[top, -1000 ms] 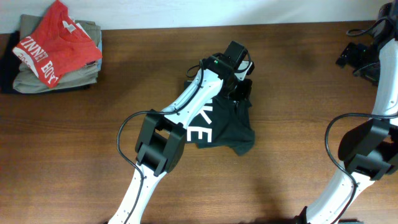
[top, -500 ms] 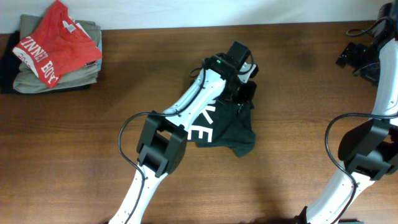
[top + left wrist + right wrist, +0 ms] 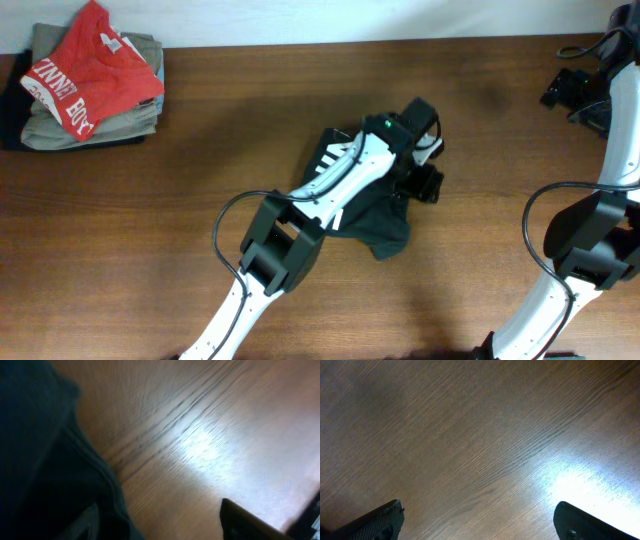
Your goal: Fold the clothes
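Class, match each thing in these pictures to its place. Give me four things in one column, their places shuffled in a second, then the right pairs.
Things:
1. black T-shirt
2. red T-shirt
3. khaki clothes
4. right arm

Places:
A. on top, far left corner
B. right side of the table
C. crumpled mid-table, under the left arm
D. folded, beneath the red one

Pairs: 1-C, 2-A, 3-D, 4-B
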